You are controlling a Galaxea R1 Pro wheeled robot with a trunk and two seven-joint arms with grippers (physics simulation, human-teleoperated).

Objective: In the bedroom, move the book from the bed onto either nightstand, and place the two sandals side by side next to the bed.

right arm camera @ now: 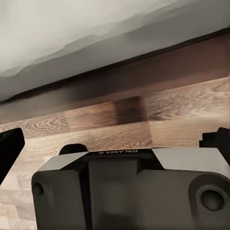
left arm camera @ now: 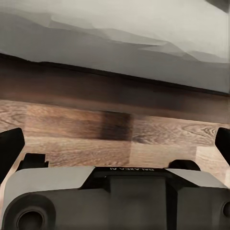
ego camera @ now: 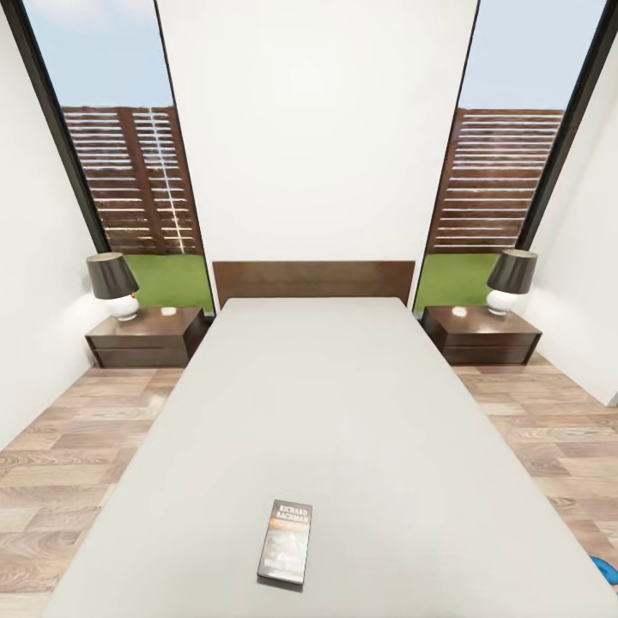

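The book (ego camera: 285,542), dark-covered with white lettering and an orange band, lies flat near the foot end of the bed's pale mattress (ego camera: 326,412). A nightstand (ego camera: 146,336) flanks the headboard at the left and a second nightstand (ego camera: 481,335) at the right. A sliver of one blue sandal (ego camera: 606,571) peeks out on the floor at the bed's right side. In the left wrist view my left gripper (left arm camera: 116,146) is open over the plank floor, facing the bed's dark frame (left arm camera: 115,91). My right gripper (right arm camera: 112,146) is open too, low beside the frame (right arm camera: 143,76).
Each nightstand carries a dark-shaded lamp (ego camera: 112,283) (ego camera: 511,279). Wood plank floor (ego camera: 77,446) runs along both sides of the bed. Tall windows with a slatted fence stand behind, with white walls close on either side.
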